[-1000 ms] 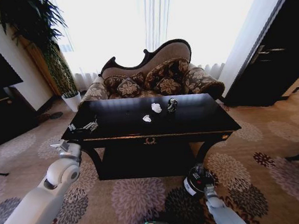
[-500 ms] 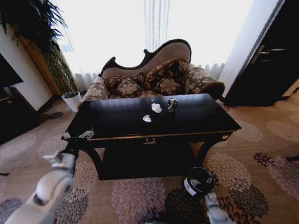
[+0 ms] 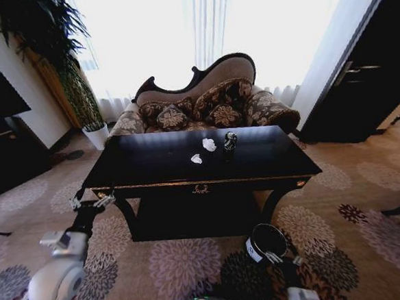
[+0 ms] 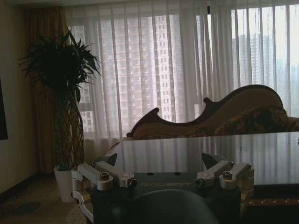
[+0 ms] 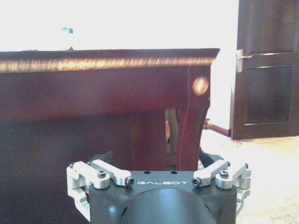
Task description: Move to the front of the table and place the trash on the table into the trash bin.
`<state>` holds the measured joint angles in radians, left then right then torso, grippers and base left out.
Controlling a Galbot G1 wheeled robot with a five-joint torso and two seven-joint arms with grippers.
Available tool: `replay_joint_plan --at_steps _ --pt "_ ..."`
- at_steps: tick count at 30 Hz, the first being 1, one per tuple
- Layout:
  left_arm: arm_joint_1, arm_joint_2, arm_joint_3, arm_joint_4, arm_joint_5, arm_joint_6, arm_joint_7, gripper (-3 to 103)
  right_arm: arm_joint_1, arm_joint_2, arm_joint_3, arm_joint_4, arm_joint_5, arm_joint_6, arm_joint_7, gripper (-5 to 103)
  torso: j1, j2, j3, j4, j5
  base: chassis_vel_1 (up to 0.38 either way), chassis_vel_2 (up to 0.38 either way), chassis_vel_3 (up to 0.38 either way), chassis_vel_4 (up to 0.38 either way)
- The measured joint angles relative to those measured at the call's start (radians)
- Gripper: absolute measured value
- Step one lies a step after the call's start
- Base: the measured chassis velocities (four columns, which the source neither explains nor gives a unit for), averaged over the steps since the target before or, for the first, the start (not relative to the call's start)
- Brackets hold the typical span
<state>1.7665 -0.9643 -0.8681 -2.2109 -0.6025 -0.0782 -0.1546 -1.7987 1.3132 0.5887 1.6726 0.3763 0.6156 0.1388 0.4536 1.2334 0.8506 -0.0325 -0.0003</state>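
The glossy black table (image 3: 153,168) stands straight ahead. On its top lie the trash pieces: a white paper lump (image 3: 209,144), a smaller white lump (image 3: 196,159) and a dark shiny piece (image 3: 230,141). The black trash bin (image 3: 267,241) sits on the carpet below the table's front right. My left gripper (image 3: 92,201) hangs open and empty just off the table's front left corner; the left wrist view shows it (image 4: 159,164) a little above the tabletop (image 4: 210,154). Low beside the bin, my right gripper (image 3: 283,259) is open and faces the table's front rail (image 5: 107,63).
A patterned brown sofa (image 3: 204,108) stands behind the table, before bright curtained windows. A tall potted plant (image 3: 78,83) is at the back left and a dark door is at the right. Flowered carpet (image 3: 187,267) surrounds the table.
Both arms have drawn back toward me. The left gripper dropped from over the table's left corner to just off its edge; the right gripper rose from the bin.
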Motion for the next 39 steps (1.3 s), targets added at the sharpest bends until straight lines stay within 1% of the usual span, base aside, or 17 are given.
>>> replay_joint_plan --at_steps 4,6,11,14,16,19,20,23,25,26,29,30,31,34,35,38,39 --pt "0.080 -0.049 -0.029 -0.006 0.019 -0.042 0.026 100 -0.062 0.018 0.040 0.161 0.026 -0.034 0.014 100 0.000 0.000 0.000 0.0001 0.0002 0.000 0.000 0.000 0.000" --pt "0.089 -0.056 -0.032 -0.006 0.021 -0.049 0.030 100 -0.067 0.017 0.048 0.183 0.032 -0.043 0.015 100 0.000 0.000 0.000 0.0001 0.0001 0.000 0.000 0.000 0.000" --pt "0.105 -0.072 -0.043 0.003 0.027 -0.067 0.036 100 -0.060 -0.020 0.088 0.253 0.074 -0.111 0.017 100 0.000 0.000 0.000 0.0000 0.0002 0.000 0.000 0.000 0.000" --pt "0.097 -0.072 -0.045 -0.004 0.025 -0.067 0.034 100 -0.038 -0.066 0.120 0.320 0.116 -0.189 0.019 100 0.000 0.000 0.000 0.0000 0.0002 0.000 0.000 0.000 0.000" --pt "0.094 -0.071 -0.045 -0.007 0.025 -0.066 0.033 100 -0.033 -0.076 0.125 0.336 0.122 -0.204 0.020 100 0.000 0.000 0.000 0.0000 0.0003 0.000 0.000 0.000 0.000" --pt "0.081 -0.069 -0.042 -0.015 0.030 -0.054 0.019 100 0.012 -0.139 0.145 0.414 0.156 -0.292 0.022 100 0.000 0.000 0.000 -0.0001 0.0001 0.000 0.000 0.000 0.000" --pt "0.081 -0.069 -0.042 -0.015 0.030 -0.054 0.019 100 0.012 -0.139 0.145 0.414 0.156 -0.292 0.022 100 0.000 0.000 0.000 -0.0001 0.0001 0.000 0.000 0.000 0.000" --pt "0.079 -0.068 -0.041 -0.016 0.031 -0.050 0.016 100 0.070 -0.196 0.129 0.437 0.168 -0.354 0.032 100 0.000 0.000 0.000 0.0001 0.0004 0.000 0.000 0.000 0.000" --pt "0.079 -0.067 -0.040 -0.016 0.031 -0.050 0.016 100 0.081 -0.213 0.122 0.447 0.175 -0.371 0.034 100 0.000 0.000 0.000 0.0000 0.0004 0.000 0.000 0.000 0.000" --pt "0.078 -0.067 -0.040 -0.016 0.031 -0.049 0.016 100 0.101 -0.246 0.109 0.467 0.190 -0.404 0.039 100 0.000 0.000 0.000 -0.0001 0.0003 0.000 0.000 0.000 0.000" --pt "0.078 -0.067 -0.039 -0.016 0.031 -0.049 0.015 100 0.163 -0.322 0.078 0.490 0.216 -0.464 0.046 100 0.000 0.000 0.000 0.0001 -0.0001 0.000 0.000 0.000 0.000" --pt "0.078 -0.067 -0.039 -0.016 0.031 -0.049 0.015 100 0.196 -0.352 0.062 0.487 0.231 -0.485 0.046 100 0.000 0.000 0.000 0.0001 0.0000 0.000 0.000 0.000 0.000" --pt "0.078 -0.067 -0.039 -0.016 0.031 -0.049 0.015 100 0.196 -0.352 0.062 0.487 0.231 -0.485 0.046 100 0.000 0.000 0.000 0.0001 0.0000 0.000 0.000 0.000 0.000" --pt "0.077 -0.066 -0.039 -0.016 0.031 -0.049 0.014 100 0.296 -0.429 0.013 0.437 0.297 -0.546 0.046 100 0.000 0.000 0.000 0.0000 0.0003 0.000 0.000 0.000 0.000" --pt "0.077 -0.066 -0.039 -0.016 0.031 -0.049 0.014 100 0.296 -0.429 0.013 0.437 0.297 -0.546 0.046 100 0.000 0.000 0.000 0.0000 0.0003 0.000 0.000 0.000 0.000" --pt "0.077 -0.066 -0.039 -0.016 0.031 -0.048 0.014 100 0.362 -0.479 -0.025 0.400 0.361 -0.587 0.047 100 0.000 0.000 0.000 0.0000 0.0004 0.000 0.000 0.000 0.000" --pt "0.077 -0.066 -0.039 -0.016 0.031 -0.048 0.014 100 0.423 -0.527 -0.066 0.364 0.396 -0.617 0.053 100 0.000 0.000 0.000 0.0001 0.0002 0.000 0.000 0.000 0.000"
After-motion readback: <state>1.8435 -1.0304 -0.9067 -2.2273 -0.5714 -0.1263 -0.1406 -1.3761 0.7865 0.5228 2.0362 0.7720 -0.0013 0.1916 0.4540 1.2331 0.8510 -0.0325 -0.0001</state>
